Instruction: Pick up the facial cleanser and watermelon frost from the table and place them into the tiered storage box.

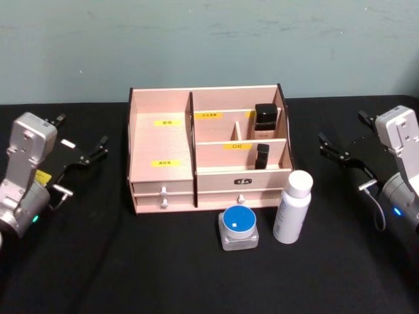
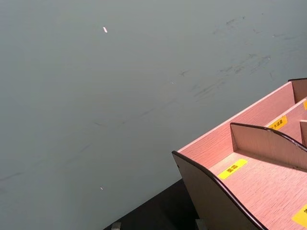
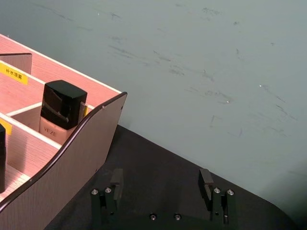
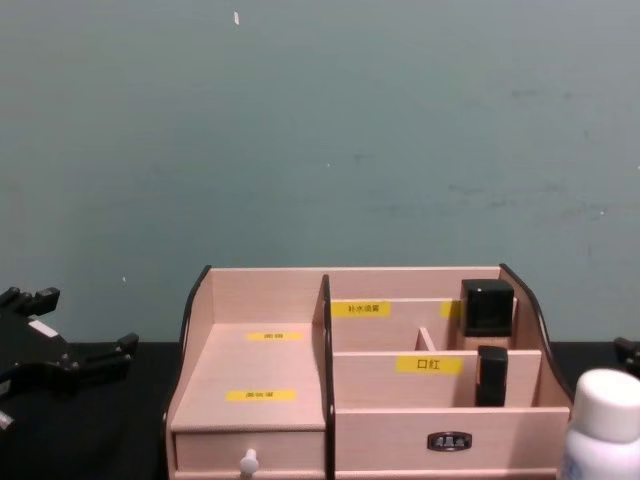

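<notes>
Blue-lidded clear jar [image 1: 239, 227]: nearest item, upright on the black tablecloth [image 1: 163, 275], at 6 o'clock of the tiered storage box [image 1: 145, 140], just clear of its front.
White facial cleanser bottle [image 1: 292, 208]: upright, white cap on, at 3 o'clock of the jar and just beside it, in front of the box's right front corner. Not in the box.
Box, front: three drawers with white knobs, all closed.
Left gripper [image 1: 82, 165]: at 9 o'clock of the box, well apart from it, over the cloth. Jaws spread, nothing between them.
Right gripper [image 3: 161, 179]: at 3 o'clock of the box, near its curved right side wall. Jaws spread wide, nothing held.
Box, middle tier: slim black-capped tube [image 1: 262, 156] standing at the right end, beside a yellow label.
Box, back tier: black-capped foundation bottle [image 1: 266, 118] upright in the right rear compartment.
Box, left half: stepped shelf with two yellow labels.
Background: scuffed teal wall [image 1: 209, 39] at 12 o'clock.
</notes>
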Robot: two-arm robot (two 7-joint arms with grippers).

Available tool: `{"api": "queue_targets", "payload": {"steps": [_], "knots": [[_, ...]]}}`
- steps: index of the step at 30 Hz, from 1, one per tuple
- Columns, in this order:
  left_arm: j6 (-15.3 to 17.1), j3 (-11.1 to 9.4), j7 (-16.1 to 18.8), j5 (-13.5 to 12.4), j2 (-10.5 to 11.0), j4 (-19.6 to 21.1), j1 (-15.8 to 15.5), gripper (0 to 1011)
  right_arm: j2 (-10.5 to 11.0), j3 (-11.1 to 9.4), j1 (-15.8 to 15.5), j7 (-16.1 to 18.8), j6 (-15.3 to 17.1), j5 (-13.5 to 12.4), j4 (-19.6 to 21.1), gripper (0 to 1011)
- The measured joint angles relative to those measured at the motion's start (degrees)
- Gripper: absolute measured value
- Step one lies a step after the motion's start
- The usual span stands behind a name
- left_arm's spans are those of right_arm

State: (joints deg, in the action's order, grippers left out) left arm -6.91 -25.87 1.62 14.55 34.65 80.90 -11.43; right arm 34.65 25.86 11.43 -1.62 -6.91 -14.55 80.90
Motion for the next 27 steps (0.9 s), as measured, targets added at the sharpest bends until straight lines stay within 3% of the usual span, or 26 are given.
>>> {"api": "queue_targets", "payload": {"steps": [27], "knots": [[0.0, 0.0, 0.0, 0.0, 0.0, 0.0, 0.0, 1001, 0.0, 0.0, 0.0, 0.0, 0.0, 0.0, 0.0, 1002]]}}
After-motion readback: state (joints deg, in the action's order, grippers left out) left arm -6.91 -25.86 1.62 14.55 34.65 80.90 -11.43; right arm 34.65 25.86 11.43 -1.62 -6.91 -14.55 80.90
